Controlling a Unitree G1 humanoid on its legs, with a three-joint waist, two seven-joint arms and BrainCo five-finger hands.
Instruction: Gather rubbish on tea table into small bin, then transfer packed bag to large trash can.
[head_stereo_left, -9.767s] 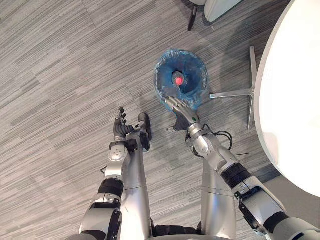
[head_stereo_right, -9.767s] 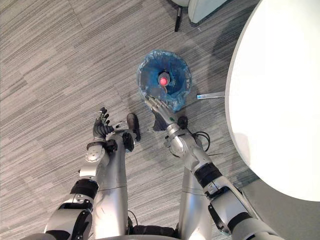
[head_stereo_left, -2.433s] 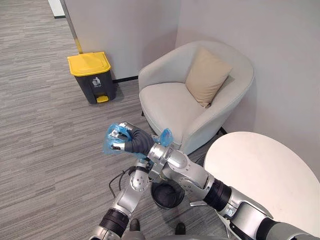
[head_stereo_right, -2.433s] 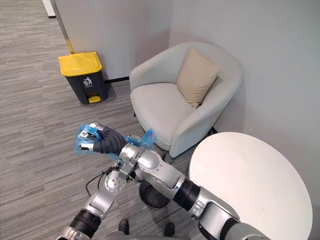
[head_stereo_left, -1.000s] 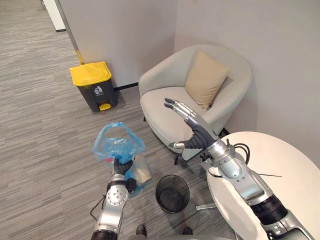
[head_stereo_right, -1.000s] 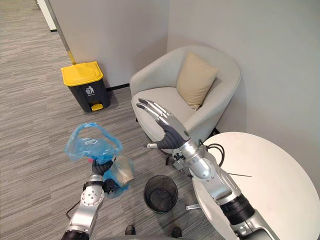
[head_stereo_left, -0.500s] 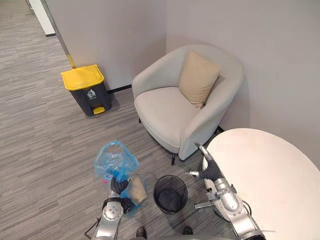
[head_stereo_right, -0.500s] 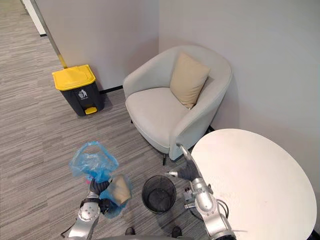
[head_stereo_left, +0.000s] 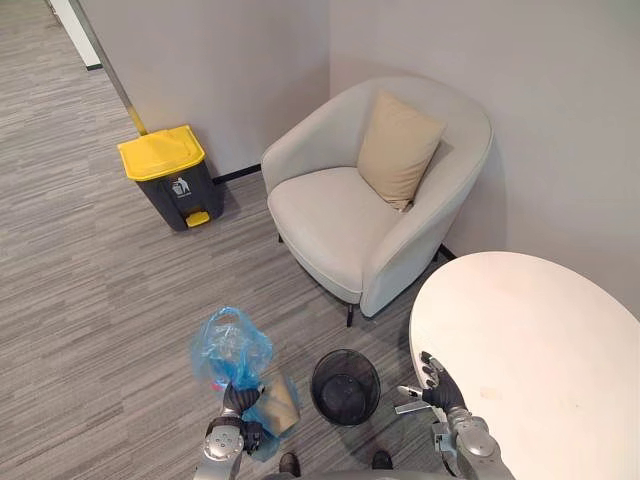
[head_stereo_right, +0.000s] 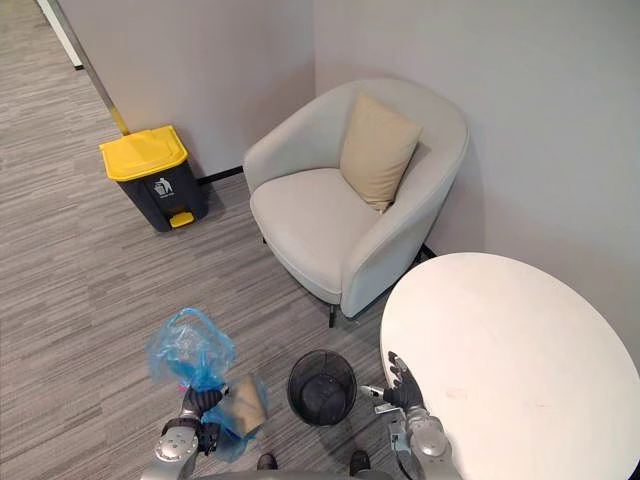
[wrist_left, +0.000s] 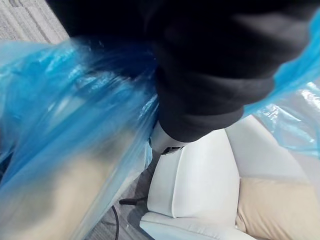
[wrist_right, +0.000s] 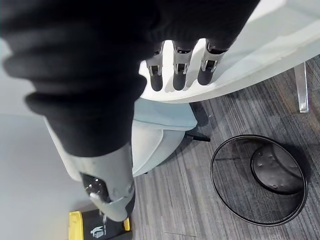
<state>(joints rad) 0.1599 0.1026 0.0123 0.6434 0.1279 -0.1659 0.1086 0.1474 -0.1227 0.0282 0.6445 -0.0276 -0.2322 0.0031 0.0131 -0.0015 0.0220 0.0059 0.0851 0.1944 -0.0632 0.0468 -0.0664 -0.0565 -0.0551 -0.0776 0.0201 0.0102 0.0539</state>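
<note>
Item 1. Left hand (head_stereo_left: 238, 400): fingers curled tight round the gathered neck of the blue bag (head_stereo_left: 230, 350).
- The loose mouth of the bag stands up above the fingers.
- The filled body hangs just below and beside them, clear of the floor as far as can be told.
- A tan object (head_stereo_left: 281, 405) shows through the plastic. Other contents cannot be made out.
- In the left wrist view the blue film lies directly against the hand's dark cover.

Item 2. Right hand (head_stereo_left: 441, 388): fingers (wrist_right: 180, 70) straight and relaxed in a row, thumb apart, nothing held.
- The fingers hang just beside the near rim of the tea table (head_stereo_left: 530, 340), which is round with a white top.

Item 3. Small bin (head_stereo_left: 345, 385): black mesh, upright on the floor between the two hands, nearer the bag than the table. Its dark base is visible through the open top.

Item 4. Armchair (head_stereo_left: 330, 215): pale grey, beyond the bin and well past both hands, with a beige cushion (head_stereo_left: 398, 150) against its back.

Item 5. Large trash can (head_stereo_left: 165, 175): dark body, yellow lid closed. It stands against the wall, far ahead of the left hand and well apart from the bag.

Item 6. Floor (head_stereo_left: 90, 300): grey striped carpet.
</note>
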